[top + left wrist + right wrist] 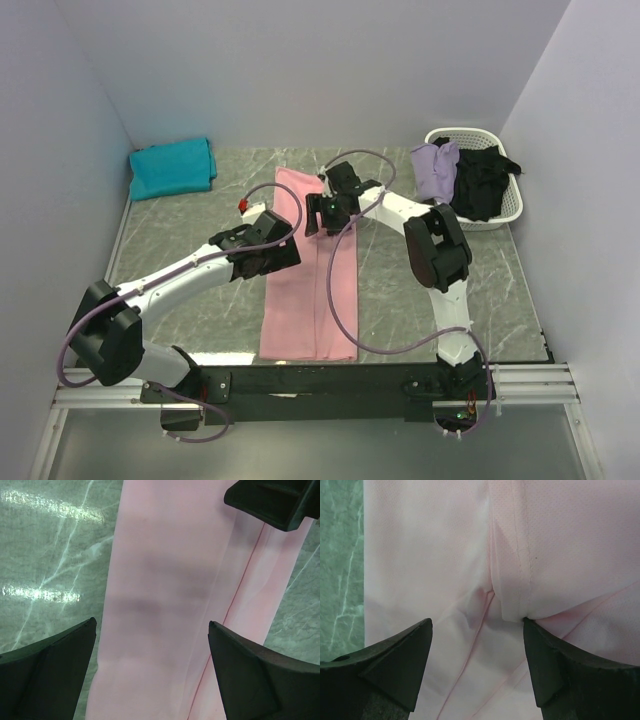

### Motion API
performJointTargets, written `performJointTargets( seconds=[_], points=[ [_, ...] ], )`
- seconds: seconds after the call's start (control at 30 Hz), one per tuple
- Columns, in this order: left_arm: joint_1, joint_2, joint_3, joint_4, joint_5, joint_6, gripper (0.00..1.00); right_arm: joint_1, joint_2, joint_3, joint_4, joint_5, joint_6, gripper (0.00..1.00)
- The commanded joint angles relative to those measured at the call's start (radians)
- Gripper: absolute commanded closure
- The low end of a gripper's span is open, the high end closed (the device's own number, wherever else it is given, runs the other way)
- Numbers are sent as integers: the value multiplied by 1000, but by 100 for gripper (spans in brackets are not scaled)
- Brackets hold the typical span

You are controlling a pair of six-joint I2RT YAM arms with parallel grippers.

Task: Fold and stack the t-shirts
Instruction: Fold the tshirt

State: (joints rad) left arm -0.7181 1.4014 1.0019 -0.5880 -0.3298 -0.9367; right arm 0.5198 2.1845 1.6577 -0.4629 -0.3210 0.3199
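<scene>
I've got the pink t-shirt (pixel 310 290) lying flat on the table (pixel 180 225) as a long narrow strip folded lengthwise. The teal t-shirt (pixel 172 167) is folded well off to its far left, and the lavender t-shirt (pixel 436 168) and black t-shirt (pixel 482 182) are heaped in a white basket (pixel 512 205) well off to its far right. Left gripper (pixel 152 625) hangs over the strip's left side, jaws fully spread, nothing in them; right gripper (pixel 477 622) sits over the strip's far part by a seam and a folded hem, jaws also wide apart, gripping nothing I can see.
</scene>
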Motion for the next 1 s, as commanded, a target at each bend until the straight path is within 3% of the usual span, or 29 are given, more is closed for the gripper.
performJointTargets(
  seconds=[0.0,0.3,0.47,0.7,0.8,0.97],
  points=[
    [3,-39,14,13,-11,21,1,16,-138,-53,40,66,-13,20],
    [5,-84,15,8,-37,41,1,14,-452,-162,-19,232,-36,16],
    [5,-151,-116,33,32,15,1,3,-659,-405,-91,361,42,16],
    [-21,-356,-379,77,109,-82,0,19,-1096,-971,0,249,315,19],
    [-47,-439,-443,60,110,-123,0,40,-1281,-1105,1,217,405,20],
    [-73,-531,-500,30,129,-155,1,71,-1485,-1181,-74,198,462,20]
  ],
)
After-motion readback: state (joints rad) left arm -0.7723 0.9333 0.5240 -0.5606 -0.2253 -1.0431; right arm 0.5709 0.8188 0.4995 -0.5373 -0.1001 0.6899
